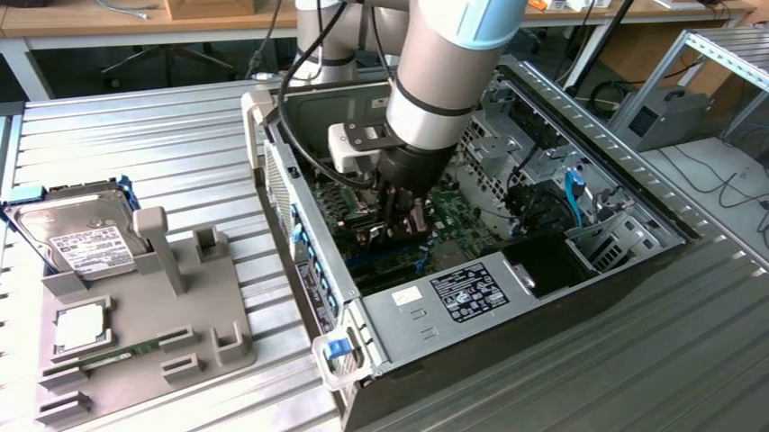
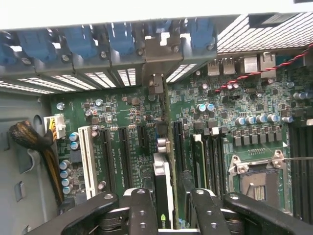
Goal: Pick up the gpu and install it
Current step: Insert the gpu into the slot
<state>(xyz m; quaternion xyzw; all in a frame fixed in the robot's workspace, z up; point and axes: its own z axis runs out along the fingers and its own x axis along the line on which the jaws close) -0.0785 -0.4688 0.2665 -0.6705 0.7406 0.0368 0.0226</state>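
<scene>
Wrist view looks straight down at the gpu (image 2: 164, 186). It stands on its thin edge in a long slot on the green board (image 2: 122, 112). One of the fingers (image 2: 142, 210) is on each side of it. A dark gap shows between the card and the finger on the far side, so the fingers look open and not squeezing. The card's silver end (image 2: 157, 51) reaches the back wall of the computer case (image 1: 360, 333), in among the blue clips (image 2: 122, 39).

Exterior view has the arm (image 1: 445, 72) reaching down into the open case, which lies on the metal bench (image 1: 144, 144).

I think the step in hand is getting the card all the way into its slot. To do it well, the card should stay straight up and not lean to either side. Both ends should go down the same amount, so any push should be straight down and gentle. The silver end should sit flat in its opening in the back wall. Small round parts (image 2: 73, 142) and other slots sit close by, so the fingers should not slide sideways. I cannot tell from here if the card is fully down yet.
</scene>
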